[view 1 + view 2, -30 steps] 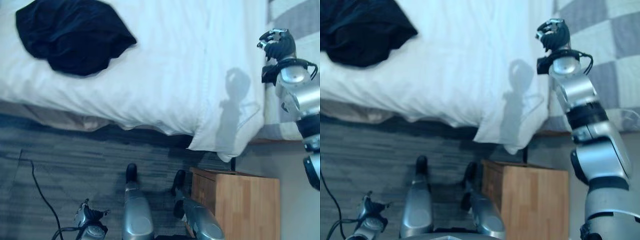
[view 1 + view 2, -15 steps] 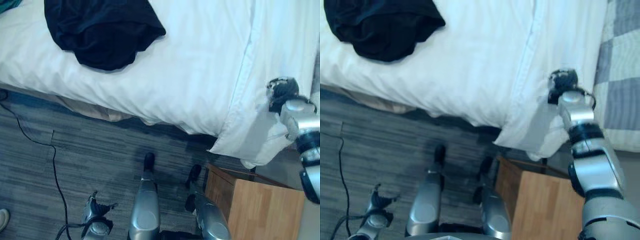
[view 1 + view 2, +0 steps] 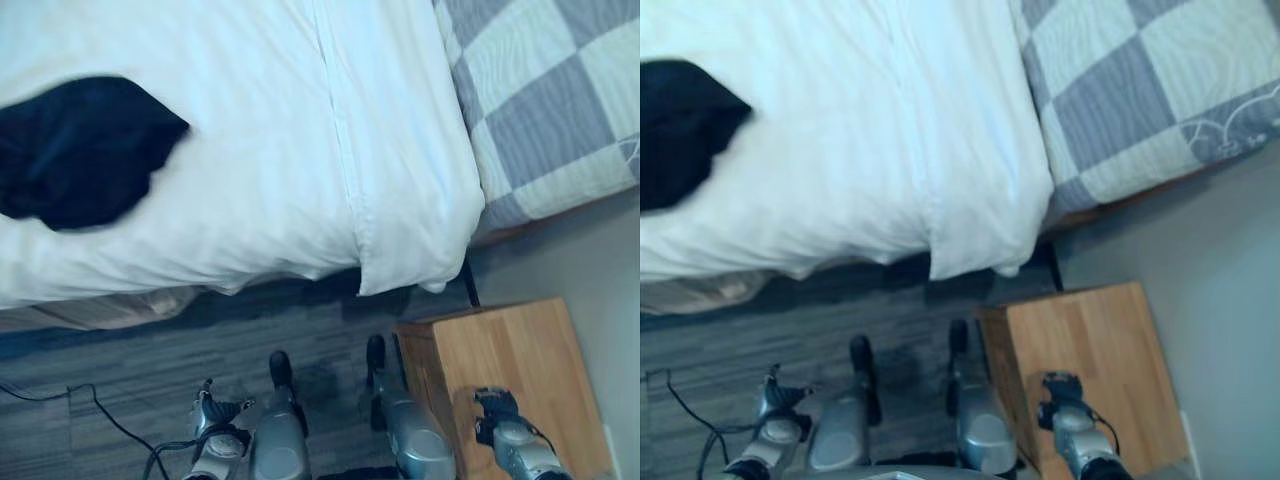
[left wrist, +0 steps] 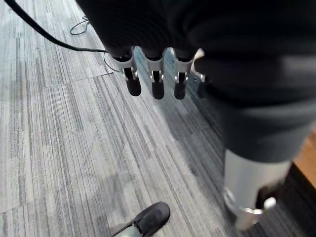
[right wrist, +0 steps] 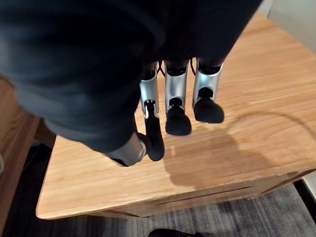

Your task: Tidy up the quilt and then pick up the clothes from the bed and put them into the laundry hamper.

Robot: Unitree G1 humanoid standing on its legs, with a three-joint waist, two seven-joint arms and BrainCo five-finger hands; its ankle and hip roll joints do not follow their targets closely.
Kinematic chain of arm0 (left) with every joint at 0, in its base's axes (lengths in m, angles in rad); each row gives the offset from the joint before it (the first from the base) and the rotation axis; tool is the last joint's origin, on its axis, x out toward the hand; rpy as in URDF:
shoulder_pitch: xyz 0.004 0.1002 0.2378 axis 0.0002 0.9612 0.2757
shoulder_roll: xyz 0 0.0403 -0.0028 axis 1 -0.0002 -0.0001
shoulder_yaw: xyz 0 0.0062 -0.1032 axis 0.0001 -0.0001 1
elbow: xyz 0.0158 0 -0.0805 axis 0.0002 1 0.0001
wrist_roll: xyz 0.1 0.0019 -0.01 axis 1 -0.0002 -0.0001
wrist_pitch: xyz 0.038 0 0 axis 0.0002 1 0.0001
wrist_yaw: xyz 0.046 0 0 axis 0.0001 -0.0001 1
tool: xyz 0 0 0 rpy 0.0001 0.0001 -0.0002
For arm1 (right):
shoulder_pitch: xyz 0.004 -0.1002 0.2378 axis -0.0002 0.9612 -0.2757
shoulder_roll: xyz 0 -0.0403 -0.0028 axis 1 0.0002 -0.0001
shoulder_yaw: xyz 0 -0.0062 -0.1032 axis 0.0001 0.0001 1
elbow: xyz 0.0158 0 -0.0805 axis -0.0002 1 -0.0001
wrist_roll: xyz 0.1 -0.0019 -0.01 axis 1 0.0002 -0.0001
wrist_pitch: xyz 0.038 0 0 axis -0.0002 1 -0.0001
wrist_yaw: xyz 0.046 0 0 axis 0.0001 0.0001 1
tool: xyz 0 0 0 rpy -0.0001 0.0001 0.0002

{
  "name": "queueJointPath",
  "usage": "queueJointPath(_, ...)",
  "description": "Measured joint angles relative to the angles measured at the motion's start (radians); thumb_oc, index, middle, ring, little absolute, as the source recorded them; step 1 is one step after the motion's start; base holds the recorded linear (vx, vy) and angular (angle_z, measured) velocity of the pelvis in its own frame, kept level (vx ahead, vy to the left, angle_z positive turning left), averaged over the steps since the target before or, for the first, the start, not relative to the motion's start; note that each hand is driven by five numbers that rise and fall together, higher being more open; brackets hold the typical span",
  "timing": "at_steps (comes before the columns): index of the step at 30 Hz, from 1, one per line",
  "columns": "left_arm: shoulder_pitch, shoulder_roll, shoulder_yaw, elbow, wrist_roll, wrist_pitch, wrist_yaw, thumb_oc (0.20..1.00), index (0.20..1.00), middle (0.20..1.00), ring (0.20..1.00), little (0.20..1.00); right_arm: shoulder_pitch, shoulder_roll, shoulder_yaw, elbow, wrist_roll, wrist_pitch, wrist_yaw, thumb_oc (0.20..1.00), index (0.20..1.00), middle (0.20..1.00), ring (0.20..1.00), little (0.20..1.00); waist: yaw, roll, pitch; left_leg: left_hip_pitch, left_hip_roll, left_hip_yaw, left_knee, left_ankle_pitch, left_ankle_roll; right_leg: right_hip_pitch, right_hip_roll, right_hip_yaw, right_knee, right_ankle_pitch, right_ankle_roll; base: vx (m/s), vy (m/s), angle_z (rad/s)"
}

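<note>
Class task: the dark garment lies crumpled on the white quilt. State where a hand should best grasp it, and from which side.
Probably the bunched edge of the dark garment nearest the bed's side, coming from above on the robot's left. It lies in a loose raised heap on the white quilt, so the folds there give fingers something to pinch.

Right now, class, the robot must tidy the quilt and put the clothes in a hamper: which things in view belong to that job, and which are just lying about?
Belong to the job:
white quilt spread over the bed
dark garment lying on the quilt

Just lying about:
wooden bedside cabinet below the right hand
checked grey-and-white cover beside the quilt
grey striped floor under the left hand
</note>
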Motion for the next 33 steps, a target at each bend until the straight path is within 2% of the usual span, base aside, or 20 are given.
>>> queueJointPath(1, -0.003, -0.028, -0.016, 0.026, -0.001, 0.001, -0.001, 1.0, 1.0, 1.0, 1.0, 1.0, -0.028, 0.022, -0.004, 0.153, -0.007, -0.011, 0.018, 1.0, 1.0, 1.0, 1.0, 1.0, 0.017, 0.039, -0.047, 0.04, -0.008, 0.002, -0.032, 0.009, 0.006, 0.024, -0.005, -0.001, 0.0, -0.006, 0.007, 0.08, 0.177, 0.04)
queueJointPath(2, -0.001, -0.044, -0.018, 0.042, -0.001, 0.0, -0.002, 1.0, 1.0, 1.0, 1.0, 1.0, -0.032, 0.03, -0.011, 0.208, -0.017, -0.012, 0.02, 1.0, 1.0, 1.0, 1.0, 1.0, 0.02, 0.057, -0.065, 0.057, -0.011, 0.001, -0.044, 0.01, 0.008, 0.038, -0.008, -0.004, 0.0, -0.011, 0.01, 0.08, 0.167, 0.15)
queueJointPath(3, 0.005, -0.073, -0.031, 0.05, -0.007, 0.0, -0.003, 1.0, 1.0, 1.0, 1.0, 1.0, -0.027, 0.042, -0.011, 0.27, -0.031, 0.012, 0.026, 1.0, 1.0, 1.0, 1.0, 1.0, 0.025, 0.093, -0.104, 0.08, -0.021, -0.004, -0.051, 0.006, 0.01, 0.065, -0.021, -0.015, -0.005, -0.022, 0.012, 0.09, 0.154, 0.19)
queueJointPath(5, 0.025, -0.096, -0.035, 0.055, -0.013, 0.002, -0.004, 1.0, 1.0, 1.0, 1.0, 1.0, -0.016, 0.057, -0.033, 0.301, -0.031, 0.033, 0.035, 1.0, 1.0, 1.0, 1.0, 1.0, 0.025, 0.112, -0.137, 0.093, -0.031, -0.011, -0.051, 0.0, 0.017, 0.082, -0.03, -0.022, -0.005, -0.028, 0.019, 0.11, 0.104, 0.17)
queueJointPath(6, 0.046, -0.104, -0.044, 0.054, -0.013, 0.011, -0.009, 1.0, 1.0, 1.0, 1.0, 1.0, 0.003, 0.075, -0.065, 0.302, -0.03, 0.054, 0.038, 1.0, 1.0, 1.0, 1.0, 1.0, 0.02, 0.126, -0.179, 0.095, -0.038, -0.018, -0.051, -0.003, 0.02, 0.086, -0.036, -0.026, -0.004, -0.031, 0.022, 0.14, 0.054, 0.12)
queueJointPath(10, 0.076, -0.109, -0.047, 0.064, -0.01, 0.039, -0.014, 1.0, 1.0, 1.0, 1.0, 1.0, 0.054, 0.092, -0.089, 0.302, -0.028, 0.096, 0.037, 1.0, 1.0, 1.0, 1.0, 1.0, 0.014, 0.11, -0.234, 0.106, -0.037, -0.029, -0.051, -0.006, 0.021, 0.105, -0.035, -0.021, 0.001, -0.036, 0.021, 0.15, -0.002, 0.13)
queueJointPath(12, 0.081, -0.098, -0.073, 0.098, -0.004, 0.064, -0.017, 1.0, 1.0, 1.0, 1.0, 1.0, 0.105, 0.093, -0.099, 0.302, -0.031, 0.106, 0.045, 1.0, 1.0, 1.0, 1.0, 1.0, -0.029, 0.101, -0.26, 0.108, -0.036, -0.108, -0.052, -0.006, 0.025, 0.138, -0.013, 0.029, 0.026, -0.082, 0.026, 0.13, -0.039, 0.62)
queueJointPath(14, 0.093, -0.095, -0.072, 0.104, -0.001, 0.08, -0.018, 1.0, 1.0, 1.0, 1.0, 1.0, 0.128, 0.094, -0.096, 0.317, -0.038, 0.122, 0.047, 1.0, 1.0, 1.0, 1.0, 1.0, -0.038, 0.097, -0.279, 0.113, -0.029, -0.113, -0.052, -0.006, 0.025, 0.13, -0.007, 0.026, 0.058, -0.106, 0.018, 0.08, -0.049, 0.22)
queueJointPath(17, 0.108, -0.105, -0.059, 0.131, -0.014, 0.082, -0.022, 1.0, 1.0, 1.0, 1.0, 1.0, 0.125, 0.084, -0.098, 0.333, -0.039, 0.12, 0.08, 1.0, 1.0, 1.0, 1.0, 1.0, -0.042, 0.114, -0.276, 0.108, -0.022, -0.114, -0.034, -0.007, 0.025, 0.117, -0.002, 0.03, 0.093, -0.117, 0.013, 0.11, -0.023, -0.02)
queueJointPath(22, 0.107, -0.124, -0.042, 0.129, -0.016, 0.066, 0.053, 1.0, 1.0, 1.0, 1.0, 1.0, 0.104, 0.055, -0.11, 0.348, -0.036, 0.125, 0.124, 1.0, 1.0, 1.0, 1.0, 1.0, -0.035, 0.135, -0.261, 0.036, -0.017, -0.143, 0.129, -0.09, 0.023, 0.086, -0.009, 0.019, 0.217, -0.197, 0.004, 0.09, 0.209, 0.22)
queueJointPath(23, 0.1, -0.119, -0.041, 0.13, -0.055, 0.071, 0.058, 1.0, 1.0, 1.0, 1.0, 1.0, 0.087, 0.042, -0.125, 0.352, -0.023, 0.126, 0.127, 1.0, 1.0, 1.0, 1.0, 1.0, -0.036, 0.133, -0.261, 0.033, -0.02, -0.12, 0.125, -0.108, 0.023, 0.087, -0.033, -0.002, 0.208, -0.192, 0.007, 0.15, 0.433, 0.34)
queueJointPath(24, 0.097, -0.118, -0.028, 0.132, -0.085, 0.078, 0.061, 1.0, 1.0, 1.0, 1.0, 1.0, 0.084, 0.035, -0.132, 0.358, -0.02, 0.125, 0.128, 1.0, 1.0, 1.0, 1.0, 1.0, -0.039, 0.127, -0.258, 0.034, -0.024, -0.11, 0.143, -0.112, 0.042, 0.085, -0.053, -0.02, 0.211, -0.19, 0.004, 0.19, 0.503, 0.47)
queueJointPath(25, 0.088, -0.118, -0.008, 0.135, -0.149, 0.082, 0.063, 1.0, 1.0, 1.0, 1.0, 1.0, 0.072, 0.024, -0.155, 0.363, -0.02, 0.125, 0.13, 1.0, 1.0, 1.0, 1.0, 1.0, -0.036, 0.125, -0.256, 0.009, -0.008, -0.142, 0.194, -0.117, 0.032, 0.086, -0.069, -0.039, 0.21, -0.185, 0.002, 0.24, 0.568, 0.45)
queueJointPath(26, 0.086, -0.123, 0.052, 0.155, -0.241, 0.067, 0.074, 1.0, 1.0, 1.0, 1.0, 1.0, 0.063, 0.029, -0.186, 0.365, -0.02, 0.121, 0.136, 1.0, 1.0, 1.0, 1.0, 1.0, -0.035, 0.122, -0.257, 0.002, 0.028, -0.223, 0.2, -0.124, 0.014, 0.086, -0.071, -0.058, 0.195, -0.18, 0.013, 0.24, 0.561, 0.4)
queueJointPath(27, 0.074, -0.127, 0.108, 0.196, -0.292, 0.062, 0.084, 1.0, 1.0, 1.0, 1.0, 1.0, 0.048, 0.028, -0.185, 0.368, -0.02, 0.115, 0.144, 1.0, 1.0, 1.0, 1.0, 1.0, -0.035, 0.11, -0.252, -0.005, 0.068, -0.282, 0.187, -0.127, 0.006, 0.08, -0.078, -0.051, 0.195, -0.184, 0.018, 0.28, 0.662, 0.25)
queueJointPath(28, 0.069, -0.128, 0.134, 0.217, -0.305, 0.06, 0.089, 1.0, 1.0, 1.0, 1.0, 1.0, 0.039, 0.028, -0.185, 0.371, -0.02, 0.111, 0.147, 1.0, 1.0, 1.0, 1.0, 1.0, -0.034, 0.103, -0.249, -0.011, 0.089, -0.307, 0.171, -0.129, 0.0, 0.071, -0.083, -0.04, 0.194, -0.188, 0.024, 0.2, 0.486, 0.15)
queueJointPath(29, 0.067, -0.127, 0.15, 0.231, -0.308, 0.055, 0.093, 1.0, 1.0, 1.0, 1.0, 1.0, 0.032, 0.027, -0.186, 0.372, -0.02, 0.108, 0.148, 1.0, 1.0, 1.0, 1.0, 1.0, -0.033, 0.097, -0.242, -0.013, 0.107, -0.324, 0.148, -0.132, -0.002, 0.062, -0.088, -0.023, 0.195, -0.19, 0.028, 0.29, 0.717, 0.29)
queueJointPath(31, 0.067, -0.144, 0.166, 0.234, -0.288, 0.041, 0.105, 1.0, 1.0, 1.0, 1.0, 1.0, 0.054, 0.004, -0.249, 0.355, -0.026, 0.098, 0.147, 1.0, 1.0, 1.0, 1.0, 1.0, -0.032, 0.105, -0.205, -0.02, 0.133, -0.319, 0.151, -0.156, 0.018, 0.056, -0.134, 0.005, 0.235, -0.202, 0.049, 0.28, 0.715, 0.38)
queueJointPath(32, 0.07, -0.148, 0.166, 0.237, -0.27, 0.037, 0.106, 1.0, 1.0, 1.0, 1.0, 1.0, 0.057, 0.009, -0.254, 0.362, -0.03, 0.095, 0.145, 1.0, 1.0, 1.0, 1.0, 1.0, -0.028, 0.092, -0.197, -0.033, 0.111, -0.276, 0.165, -0.122, -0.045, 0.057, -0.164, 0.008, 0.251, -0.212, 0.063, 0.31, 0.843, 0.29)
queueJointPath(33, 0.075, -0.135, 0.148, 0.241, -0.228, 0.034, 0.107, 1.0, 1.0, 1.0, 1.0, 1.0, 0.081, 0.039, -0.244, 0.38, -0.041, 0.097, 0.134, 1.0, 1.0, 1.0, 1.0, 1.0, 0.001, 0.037, -0.19, -0.073, 0.012, -0.234, 0.259, -0.143, -0.038, 0.067, -0.254, 0.067, 0.243, -0.218, 0.045, 0.3, 0.839, 0.34)
